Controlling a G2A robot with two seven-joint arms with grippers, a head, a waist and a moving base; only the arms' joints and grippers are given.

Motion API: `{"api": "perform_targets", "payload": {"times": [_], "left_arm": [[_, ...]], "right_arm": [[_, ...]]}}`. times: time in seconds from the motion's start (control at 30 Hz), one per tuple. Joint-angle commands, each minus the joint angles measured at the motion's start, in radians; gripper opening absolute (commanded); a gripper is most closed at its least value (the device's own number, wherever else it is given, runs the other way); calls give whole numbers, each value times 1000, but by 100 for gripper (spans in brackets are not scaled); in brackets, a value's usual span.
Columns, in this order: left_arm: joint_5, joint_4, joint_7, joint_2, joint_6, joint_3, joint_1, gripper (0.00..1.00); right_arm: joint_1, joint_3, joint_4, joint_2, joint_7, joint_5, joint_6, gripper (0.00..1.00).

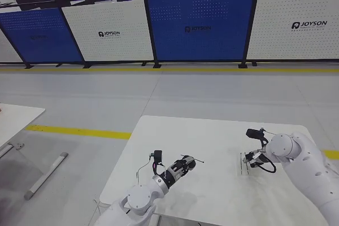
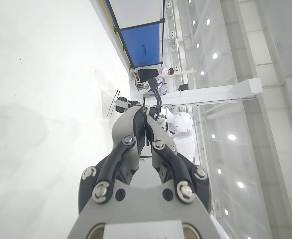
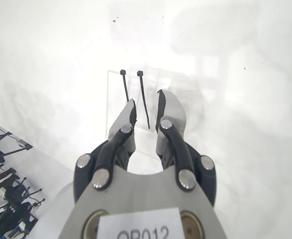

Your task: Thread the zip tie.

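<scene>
My left gripper (image 1: 185, 165) hovers over the near middle of the white table, shut on a thin black zip tie (image 1: 195, 160) that sticks out past its tips. In the left wrist view the tie (image 2: 145, 128) runs edge-on between the closed pads. My right gripper (image 3: 146, 98) stands open just above a clear plate (image 3: 113, 88) on the right side of the table. Two more black zip ties lie side by side on that plate, one (image 3: 143, 98) between the open fingers and the other (image 3: 125, 85) beside a fingertip. In the top view the right gripper (image 1: 248, 159) is over the plate (image 1: 243, 164).
The white table (image 1: 214, 135) is bare between the two arms. Its front and left edges lie close to the left arm. A second white table (image 1: 11, 121) stands off to the left across the grey floor.
</scene>
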Motion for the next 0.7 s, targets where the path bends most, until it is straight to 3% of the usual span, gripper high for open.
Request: {"api": "perform_targets", "payload": {"times": [0.0, 0.33, 0.43, 0.53, 0.67], "left_arm": [[0, 0, 0, 0, 0, 0, 0, 0], [0, 0, 0, 0, 0, 0, 0, 0], [0, 0, 0, 0, 0, 0, 0, 0], [0, 0, 0, 0, 0, 0, 0, 0], [0, 0, 0, 0, 0, 0, 0, 0]], "right_arm": [[6, -6, 19, -8, -3, 2, -4, 23], [32, -31, 95, -46, -14, 3, -19, 21], [39, -35, 114, -56, -16, 2, -22, 16], [46, -38, 131, -64, -18, -1, -25, 0], [51, -39, 143, -71, -19, -8, -29, 0]]}}
